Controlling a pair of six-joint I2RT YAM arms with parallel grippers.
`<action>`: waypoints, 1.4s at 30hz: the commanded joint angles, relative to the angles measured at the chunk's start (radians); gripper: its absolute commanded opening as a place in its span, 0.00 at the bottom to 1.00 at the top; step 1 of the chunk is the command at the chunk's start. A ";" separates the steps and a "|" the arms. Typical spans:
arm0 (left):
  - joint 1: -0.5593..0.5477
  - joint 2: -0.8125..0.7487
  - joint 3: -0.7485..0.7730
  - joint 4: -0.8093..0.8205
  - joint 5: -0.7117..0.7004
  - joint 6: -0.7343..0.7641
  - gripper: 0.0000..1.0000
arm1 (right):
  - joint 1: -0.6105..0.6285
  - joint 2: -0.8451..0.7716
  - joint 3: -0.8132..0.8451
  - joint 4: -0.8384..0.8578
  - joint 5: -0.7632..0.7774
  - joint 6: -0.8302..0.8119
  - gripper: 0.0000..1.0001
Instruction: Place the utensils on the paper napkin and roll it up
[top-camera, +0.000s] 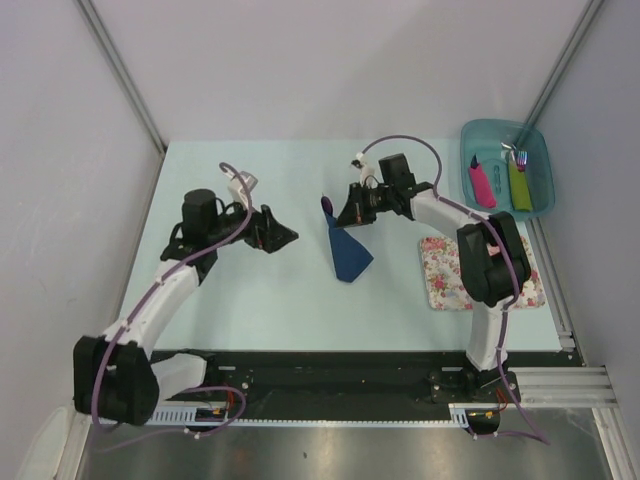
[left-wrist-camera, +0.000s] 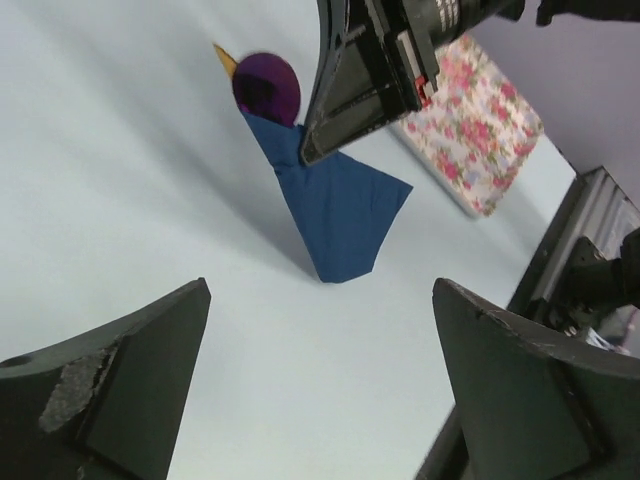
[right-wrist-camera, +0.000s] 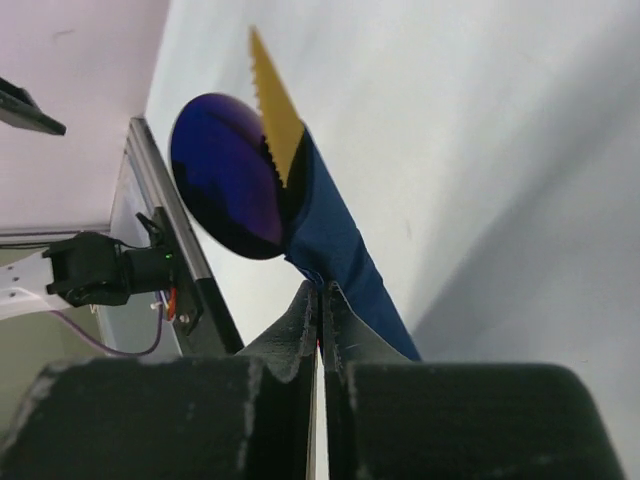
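Pale green bench (top-camera: 270, 300) between grey walls has the paper napkin (top-camera: 348, 250) held up above its middle, wrapped into a loose cone around the utensils, with the purple spoon (left-wrist-camera: 266, 88) bowl and the toothed tan knife (right-wrist-camera: 272, 90) tip poking out of its narrow far end. Right claw (right-wrist-camera: 320, 292) is pressed fully together, its tips pinching the napkin just below the spoon bowl. Left claw (top-camera: 290, 238) is spread wide and holds nothing, apart from the napkin on its right.
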 joint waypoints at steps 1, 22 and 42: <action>0.016 -0.195 -0.047 0.179 0.005 0.038 1.00 | 0.006 -0.159 0.023 0.043 -0.080 0.000 0.00; -0.097 -0.336 0.017 0.262 0.280 -0.066 0.85 | 0.248 -0.583 0.195 -0.242 -0.008 -0.306 0.00; -0.301 -0.295 -0.003 0.373 0.177 -0.189 0.48 | 0.426 -0.654 0.165 -0.224 0.317 -0.369 0.00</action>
